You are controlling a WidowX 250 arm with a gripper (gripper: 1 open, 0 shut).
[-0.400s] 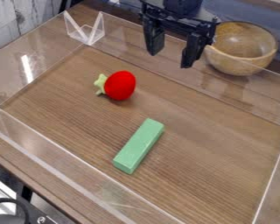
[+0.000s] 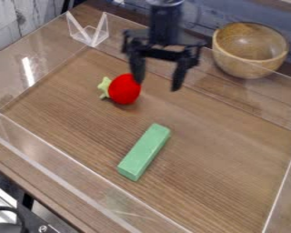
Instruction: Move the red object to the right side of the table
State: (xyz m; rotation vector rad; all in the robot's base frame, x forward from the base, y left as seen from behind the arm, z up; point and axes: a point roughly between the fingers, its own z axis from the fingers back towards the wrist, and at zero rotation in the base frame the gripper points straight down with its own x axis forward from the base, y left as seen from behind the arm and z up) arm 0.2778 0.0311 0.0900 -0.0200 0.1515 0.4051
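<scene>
The red object (image 2: 121, 88), a small matte red toy fruit with a pale yellow-green leafy cap on its left, lies on the brown wood-grain table (image 2: 221, 155), left of centre. My gripper (image 2: 159, 72) hangs over the table pointing down, its two black fingers spread wide and open with nothing between them. The left fingertip (image 2: 138, 76) stands just right of and slightly behind the fruit, close to it; whether it touches the fruit I cannot tell.
A green rectangular block (image 2: 145, 150) lies diagonally near the table's middle. A round wooden bowl (image 2: 249, 48) sits at the back right. Low clear acrylic walls (image 2: 26, 68) border the table, with a clear folded stand (image 2: 87, 30) at the back left.
My gripper has moved left and toward the front, coming lower and closer to the red fruit. It stays open. The fruit, block and bowl have not moved.
</scene>
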